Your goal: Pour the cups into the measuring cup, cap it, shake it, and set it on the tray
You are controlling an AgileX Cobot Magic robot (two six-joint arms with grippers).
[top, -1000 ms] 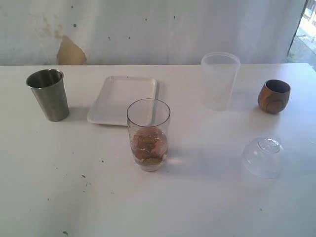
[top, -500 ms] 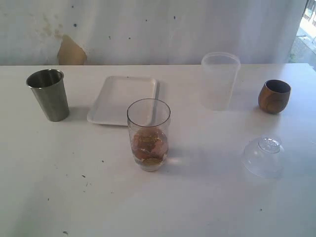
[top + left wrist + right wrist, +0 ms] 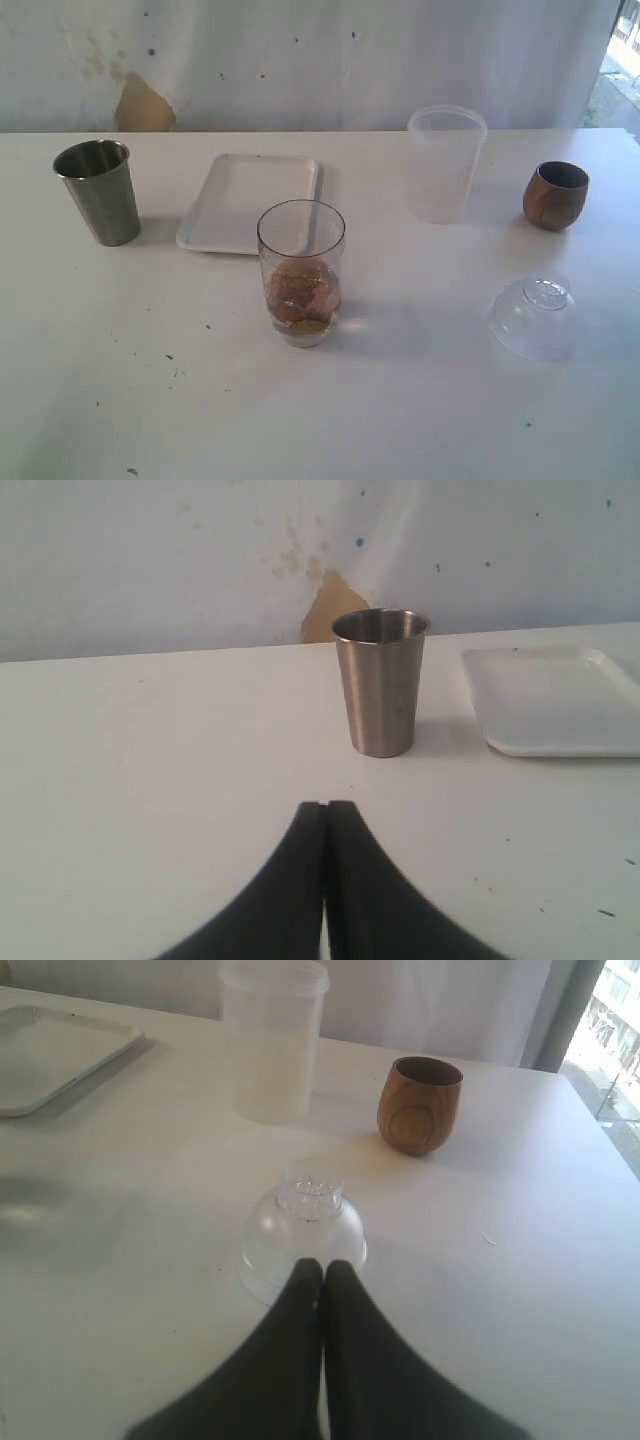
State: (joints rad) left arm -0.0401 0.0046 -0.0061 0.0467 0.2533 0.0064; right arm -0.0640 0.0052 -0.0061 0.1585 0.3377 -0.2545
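Observation:
The clear measuring cup [image 3: 301,270] stands mid-table with brown pieces at its bottom. A steel tumbler [image 3: 98,191] is at the far left, upright; the left wrist view shows it [image 3: 381,681] ahead of my left gripper [image 3: 326,805], which is shut and empty. The brown wooden cup [image 3: 555,195] stands at the far right and appears again [image 3: 419,1104] in the right wrist view. My right gripper [image 3: 323,1264] is shut and empty, well short of the clear dome lid [image 3: 303,1237]. The white tray [image 3: 250,202] lies behind the measuring cup. Neither gripper shows in the exterior view.
A frosted translucent container [image 3: 445,164] stands upright at the back, right of the tray. The dome lid [image 3: 533,317] rests on the table at the front right. A white wall with a brown patch [image 3: 144,104] runs behind the table's far edge.

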